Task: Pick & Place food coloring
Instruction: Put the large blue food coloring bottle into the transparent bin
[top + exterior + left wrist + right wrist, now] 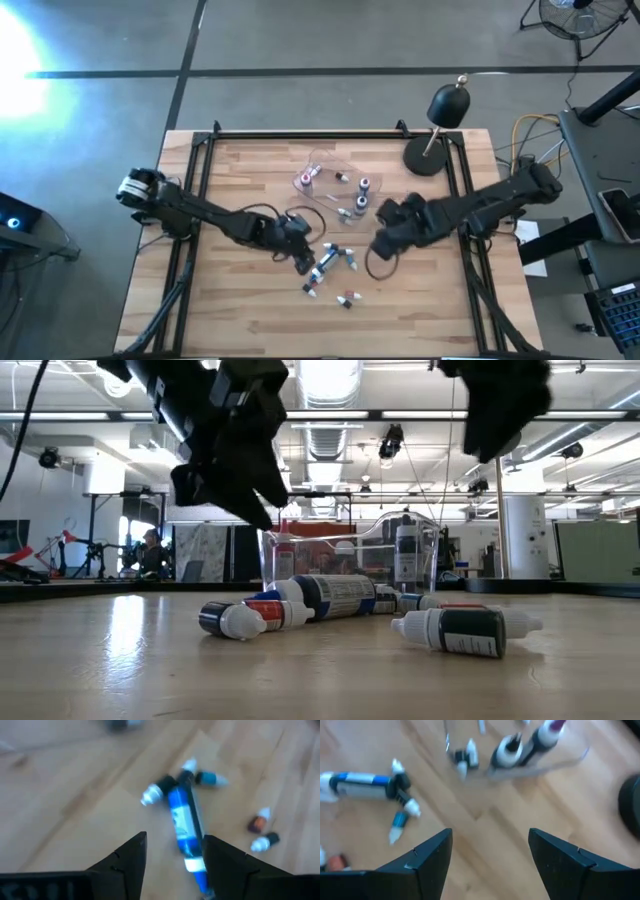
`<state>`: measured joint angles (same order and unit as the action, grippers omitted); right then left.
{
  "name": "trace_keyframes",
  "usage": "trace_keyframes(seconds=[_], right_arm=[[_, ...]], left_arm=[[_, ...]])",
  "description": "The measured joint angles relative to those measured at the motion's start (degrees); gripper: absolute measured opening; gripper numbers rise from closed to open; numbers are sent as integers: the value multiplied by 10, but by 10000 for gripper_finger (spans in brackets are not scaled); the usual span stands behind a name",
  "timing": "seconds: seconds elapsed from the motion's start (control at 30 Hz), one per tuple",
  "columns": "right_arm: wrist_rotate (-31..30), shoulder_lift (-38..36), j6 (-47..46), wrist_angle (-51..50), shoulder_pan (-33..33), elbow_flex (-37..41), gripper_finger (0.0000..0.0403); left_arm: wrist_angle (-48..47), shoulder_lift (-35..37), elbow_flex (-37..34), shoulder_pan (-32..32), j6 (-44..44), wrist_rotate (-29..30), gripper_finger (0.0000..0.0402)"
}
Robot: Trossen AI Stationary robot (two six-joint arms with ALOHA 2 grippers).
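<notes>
The left claw (172, 857), released, hovers over a blue-labelled bottle (184, 827) on the counter (250, 320). Next, lower and clench. The right claw (490, 852) hangs released, empty, beside the tray (335, 170).

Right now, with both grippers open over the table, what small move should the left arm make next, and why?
Probably lower the left gripper straight down and close on the big blue-labelled bottle. Its fingers are open and still hover above that bottle, which lies flat on the table among smaller bottles. The right gripper is open and empty near the clear tray.
</notes>
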<state>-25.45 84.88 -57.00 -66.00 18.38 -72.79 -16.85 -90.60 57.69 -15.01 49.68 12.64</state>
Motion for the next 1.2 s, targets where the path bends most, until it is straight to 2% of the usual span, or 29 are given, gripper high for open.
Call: trace_keyframes(seconds=[0.2,0.47,0.6,0.8,1.2], right_arm=[[-2,0,-98,0,70,25,255],[-20,0,-170,2,123,43,241],[-22,0,-205,1,139,49,237],[-32,0,-248,1,161,51,240],[-32,0,-267,3,165,60,236]], left_arm=[[-96,-76,82,-45,45,-11,161],[-103,-150,128,-76,145,-6,161],[-104,-165,132,-76,183,13,161],[-102,-164,134,-73,189,26,161],[-66,-170,133,-72,179,42,161]])
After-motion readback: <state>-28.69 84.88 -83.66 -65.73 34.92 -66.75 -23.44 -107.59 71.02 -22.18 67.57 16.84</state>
